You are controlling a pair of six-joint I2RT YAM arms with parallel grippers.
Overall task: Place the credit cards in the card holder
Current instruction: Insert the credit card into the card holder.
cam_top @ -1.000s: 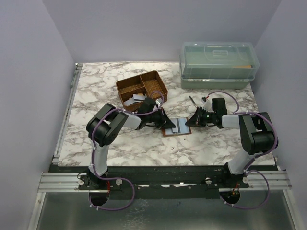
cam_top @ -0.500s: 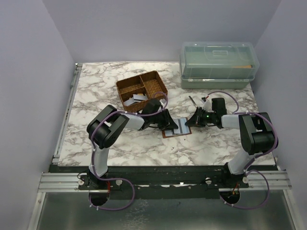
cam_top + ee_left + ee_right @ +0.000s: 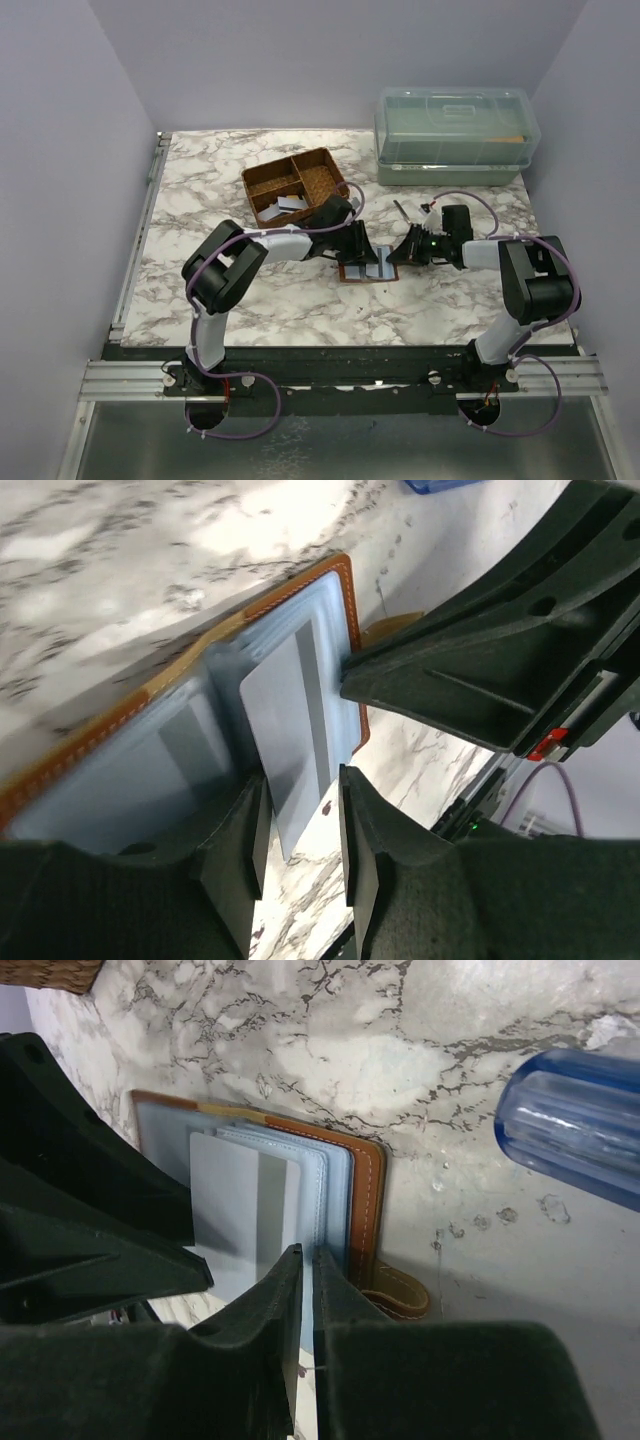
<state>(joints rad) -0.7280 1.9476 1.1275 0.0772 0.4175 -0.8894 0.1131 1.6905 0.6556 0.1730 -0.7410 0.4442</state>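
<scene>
**Card holder** (image 3: 370, 272): lies open and flat on the marble worktop (image 3: 200, 200), near the middle, between the two pincers and just in front of the basket (image 3: 322, 180).
- Cover: brown, leather-like, with a pale stitched edge.
- Closure: a small brown snap tab sticks out from one side.
- Inside: pale blue pockets in overlapping leaves, on both halves.

**Card** (image 3: 285, 720): thin, flat, pale grey, with a darker grey stripe along its length.
- One end is tucked into the pocket stack of one half.
- The other end sticks out toward the holder's middle, over the other half.

**Second card** (image 3: 185, 745): same grey with a stripe, seated in the pocket of the other half.

**Loose cards** (image 3: 282, 207): a few pale ones lying in the near compartment of the basket.

**Left pincer** (image 3: 302, 785): partly open.
- Its fingers stand on either side of the card's free end.
- A narrow gap shows on at least one side, so the card is not clamped.

**Right pincer** (image 3: 307, 1255): jaws almost together, with only a thin slit between them.
- Its tips rest at the edge of the holder's inner leaves, on the side opposite the left pincer.
- Whether a leaf is pinched cannot be told.

**Other items:**
- Blue clear item (image 3: 575, 1125): rounded, lying on the worktop near the holder.
- Box (image 3: 455, 125): clear with a lid, at the far right corner of the worktop.
</scene>
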